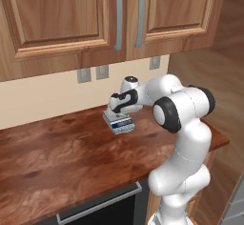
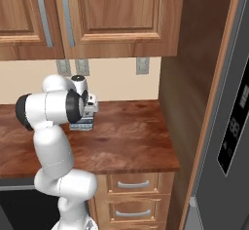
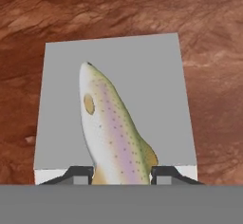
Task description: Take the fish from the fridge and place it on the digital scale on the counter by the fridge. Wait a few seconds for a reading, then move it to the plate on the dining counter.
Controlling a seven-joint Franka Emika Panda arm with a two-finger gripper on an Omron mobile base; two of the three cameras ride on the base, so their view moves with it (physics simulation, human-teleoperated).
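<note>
In the hand view the gripper (image 3: 122,173) sits at the bottom centre of the frame, its two dark fingertips (image 3: 80,173) clamped on either side of the fish (image 3: 111,128). The fish is pale with a pinkish stripe and small dark speckles, and it runs from between the fingertips up toward the upper left of the frame, its head ending near the middle. It lies over the flat grey top of the scale (image 3: 152,85), which takes up most of the centre of that frame; whether the fish touches the top or hangs just above it cannot be told.

Around the scale spreads the glossy reddish-brown surface (image 3: 213,52). In the left base view the gripper (image 1: 119,110) hangs right over the scale (image 1: 119,123) at the middle of the frame, near the back wall. In the right base view the scale (image 2: 82,124) shows at centre left, partly behind the arm. The fridge (image 2: 228,136) fills the right edge of that frame. Wooden cabinets (image 1: 62,14) hang across the top.
</note>
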